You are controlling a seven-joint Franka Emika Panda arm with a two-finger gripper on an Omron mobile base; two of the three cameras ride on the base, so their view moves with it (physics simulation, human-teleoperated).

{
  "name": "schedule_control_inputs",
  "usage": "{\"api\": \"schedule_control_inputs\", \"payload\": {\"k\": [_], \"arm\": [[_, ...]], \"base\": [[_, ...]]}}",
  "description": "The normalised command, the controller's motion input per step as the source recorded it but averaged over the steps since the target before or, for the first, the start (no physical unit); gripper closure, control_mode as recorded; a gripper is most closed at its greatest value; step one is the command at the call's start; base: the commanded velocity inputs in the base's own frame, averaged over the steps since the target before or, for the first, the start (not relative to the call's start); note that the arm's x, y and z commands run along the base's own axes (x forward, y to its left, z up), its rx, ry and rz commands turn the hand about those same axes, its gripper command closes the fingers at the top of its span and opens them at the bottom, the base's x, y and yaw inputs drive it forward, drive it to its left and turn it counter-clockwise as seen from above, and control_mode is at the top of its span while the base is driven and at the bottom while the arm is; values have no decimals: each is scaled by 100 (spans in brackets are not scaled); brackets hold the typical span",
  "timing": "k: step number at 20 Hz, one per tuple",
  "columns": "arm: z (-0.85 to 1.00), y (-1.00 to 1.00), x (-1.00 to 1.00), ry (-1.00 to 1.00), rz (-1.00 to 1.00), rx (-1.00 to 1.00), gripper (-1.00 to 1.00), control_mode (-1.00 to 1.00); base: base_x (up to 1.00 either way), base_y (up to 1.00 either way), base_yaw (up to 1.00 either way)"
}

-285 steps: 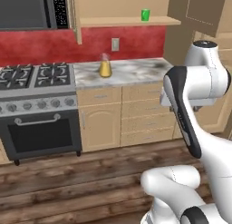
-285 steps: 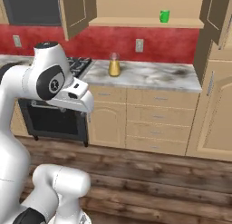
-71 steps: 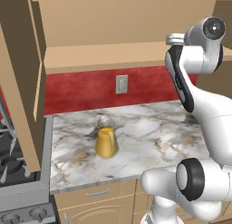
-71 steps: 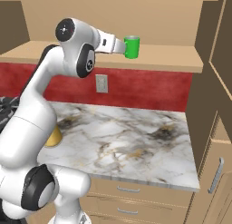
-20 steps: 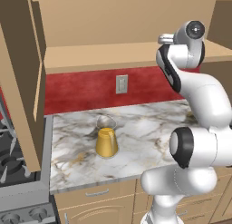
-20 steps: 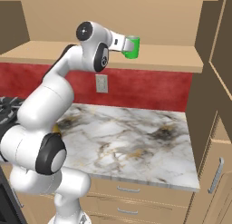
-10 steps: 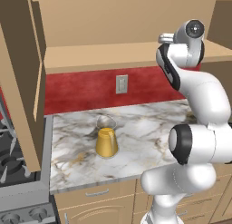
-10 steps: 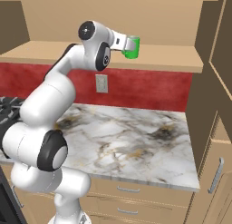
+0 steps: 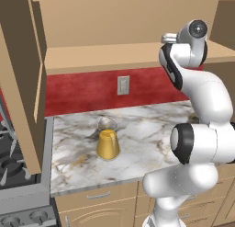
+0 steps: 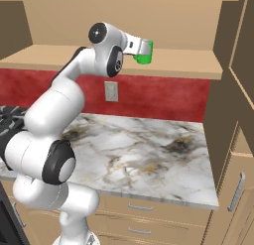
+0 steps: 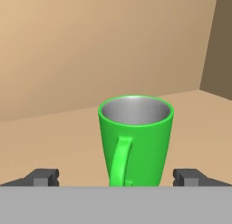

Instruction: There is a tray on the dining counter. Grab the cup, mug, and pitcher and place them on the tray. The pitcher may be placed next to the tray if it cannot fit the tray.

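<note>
Fingers (image 11: 116, 177) wide around upright mug (image 11: 136, 141), handle camera-ward.

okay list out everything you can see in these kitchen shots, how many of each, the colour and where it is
mug: one, bright green, upright on the tan wall shelf, handle facing the hand
pitcher: one, clear glass neck with amber lower part, on the marble counter
counter: one, white-grey marble with brown veins, over tan drawers
shelf: one, tan wood, above the red backsplash
outlet: one, pale, on the red wall
stove: one, grey, left of the counter
hand: one, dark fingertips open either side of the mug
</note>
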Motion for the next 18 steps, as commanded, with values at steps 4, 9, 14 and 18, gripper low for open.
{"api": "schedule_control_inputs", "payload": {"k": [4,9,14,18], "arm": [[0,-9,0,0,0,0,-100,-100],[0,-6,0,0,0,0,-100,-100],[0,0,0,0,0,0,-100,-100],[-2,0,0,0,0,0,-100,-100]], "base": [[0,0,0],[0,0,0],[0,0,0],[0,0,0]]}}
